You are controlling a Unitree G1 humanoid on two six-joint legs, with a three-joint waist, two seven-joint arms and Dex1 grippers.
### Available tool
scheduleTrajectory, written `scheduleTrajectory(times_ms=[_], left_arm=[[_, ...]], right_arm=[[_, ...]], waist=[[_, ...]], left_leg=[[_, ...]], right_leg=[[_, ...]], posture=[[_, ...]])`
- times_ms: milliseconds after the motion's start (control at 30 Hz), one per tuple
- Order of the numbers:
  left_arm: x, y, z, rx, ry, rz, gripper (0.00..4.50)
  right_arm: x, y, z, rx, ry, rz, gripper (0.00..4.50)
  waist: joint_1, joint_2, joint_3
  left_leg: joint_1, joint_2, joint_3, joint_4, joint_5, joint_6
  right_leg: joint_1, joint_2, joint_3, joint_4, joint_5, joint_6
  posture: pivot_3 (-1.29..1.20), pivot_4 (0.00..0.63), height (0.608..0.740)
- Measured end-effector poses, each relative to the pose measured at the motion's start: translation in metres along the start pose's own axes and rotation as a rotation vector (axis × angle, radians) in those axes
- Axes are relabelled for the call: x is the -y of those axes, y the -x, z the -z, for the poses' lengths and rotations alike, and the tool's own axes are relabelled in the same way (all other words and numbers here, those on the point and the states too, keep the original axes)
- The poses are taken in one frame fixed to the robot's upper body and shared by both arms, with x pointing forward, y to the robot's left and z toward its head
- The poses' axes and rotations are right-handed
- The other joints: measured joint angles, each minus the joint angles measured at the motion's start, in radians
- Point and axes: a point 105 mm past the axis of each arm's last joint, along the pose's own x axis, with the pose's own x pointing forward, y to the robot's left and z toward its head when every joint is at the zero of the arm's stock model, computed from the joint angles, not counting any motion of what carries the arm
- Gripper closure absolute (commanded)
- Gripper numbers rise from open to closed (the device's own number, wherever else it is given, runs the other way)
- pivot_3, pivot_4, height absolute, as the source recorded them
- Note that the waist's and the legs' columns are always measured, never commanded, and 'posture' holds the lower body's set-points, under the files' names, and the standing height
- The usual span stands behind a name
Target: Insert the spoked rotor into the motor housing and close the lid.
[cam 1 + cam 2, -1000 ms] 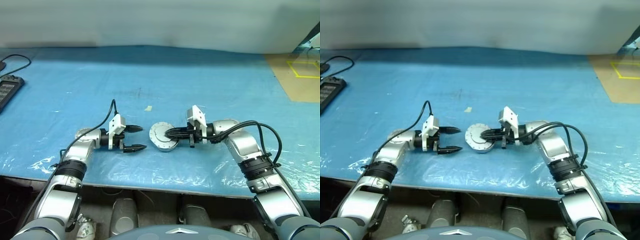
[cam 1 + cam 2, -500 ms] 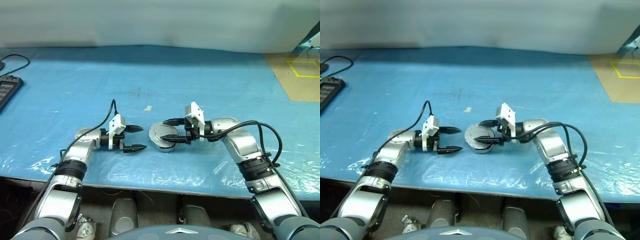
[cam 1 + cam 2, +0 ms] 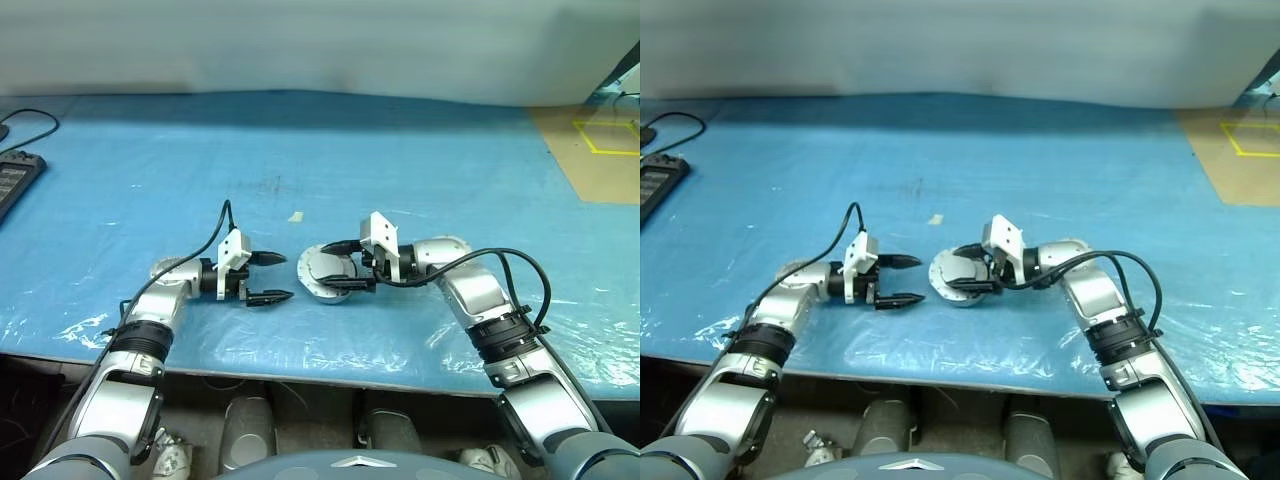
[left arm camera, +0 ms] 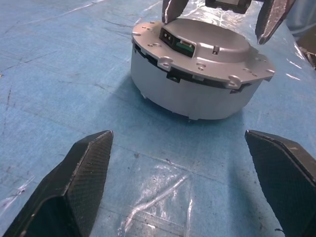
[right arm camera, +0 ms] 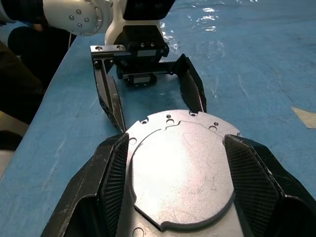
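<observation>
The motor housing (image 4: 187,94) stands on the blue table between my two hands. The lid (image 5: 180,177) lies flat on it, smooth grey face up. The spoked rotor is hidden from view. My right gripper (image 3: 328,268) reaches in from the right just above the lid and is open, one finger over each side of the rim. I cannot tell whether the fingers (image 5: 111,177) touch it. My left gripper (image 3: 288,276) is open with nothing in it, a short gap to the left of the housing, and points at its side wall.
A black device with a cable (image 3: 15,180) lies at the table's far left edge. A small scrap of tape (image 3: 297,216) sits just behind the housing. A brown surface with yellow tape lines (image 3: 600,150) borders the table at the right. The front edge of the table is close below both hands.
My right gripper has gone from shut above the lid to open, its fingers now spread to either side of it. The left gripper and the housing have not moved.
</observation>
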Motion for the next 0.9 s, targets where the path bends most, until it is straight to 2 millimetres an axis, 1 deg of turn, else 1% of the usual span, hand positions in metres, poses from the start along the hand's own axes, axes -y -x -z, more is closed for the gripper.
scheduleTrajectory(times_ms=[33, 100, 367, 700, 800, 900], left_arm=[[0.0001, 0.0001, 0.0002, 0.000, 0.000, 0.000, 0.00], [0.0001, 0.0001, 0.0003, 0.000, 0.001, 0.000, 0.00], [0.0002, 0.0001, 0.0004, 0.000, 0.000, -0.001, 0.00], [0.0002, 0.0002, 0.0004, 0.000, -0.001, -0.001, 0.00], [0.0001, 0.0002, 0.0006, 0.000, -0.001, -0.001, 0.00], [0.0001, 0.0003, 0.0007, 0.000, -0.002, -0.001, 0.00]], right_arm=[[0.0005, 0.0001, 0.0005, -0.002, -0.004, 0.001, 0.68], [0.0004, 0.0001, 0.0008, -0.003, -0.006, 0.000, 0.05], [-0.0001, 0.0007, 0.0010, -0.006, 0.002, -0.005, 0.05], [-0.0031, 0.0038, 0.0090, -0.045, 0.055, -0.010, 0.05], [-0.0027, 0.0044, 0.0101, -0.047, 0.063, -0.006, 0.63], [-0.0020, 0.0050, 0.0101, -0.047, 0.060, -0.002, 0.63]], waist=[[0.000, 0.000, 0.000], [0.000, 0.000, 0.000], [0.000, 0.000, 0.000], [0.001, 0.000, 0.000], [0.000, 0.000, 0.000], [0.000, 0.000, 0.000]], left_leg=[[0.000, 0.000, 0.000, 0.000, 0.000, 0.000], [0.000, 0.000, 0.000, 0.000, 0.000, 0.000], [0.000, 0.000, 0.000, 0.000, 0.000, 0.000], [0.000, 0.000, 0.000, 0.000, 0.000, 0.000], [0.000, 0.000, 0.000, 0.000, 0.000, 0.000], [0.000, 0.000, 0.000, 0.000, 0.000, 0.000]], right_leg=[[0.000, 0.000, 0.000, 0.000, 0.000, 0.000], [0.000, 0.000, 0.000, 0.000, 0.000, 0.000], [0.000, 0.000, 0.000, 0.000, 0.000, 0.000], [0.000, 0.000, 0.000, 0.000, 0.000, 0.000], [0.000, 0.000, 0.000, 0.000, 0.000, 0.000], [0.000, 0.000, 0.000, 0.000, 0.000, 0.000]], posture=[[0.00, 0.150, 0.740], [0.00, 0.150, 0.740], [0.00, 0.150, 0.740], [0.00, 0.150, 0.740], [0.00, 0.150, 0.740], [0.00, 0.150, 0.740]])
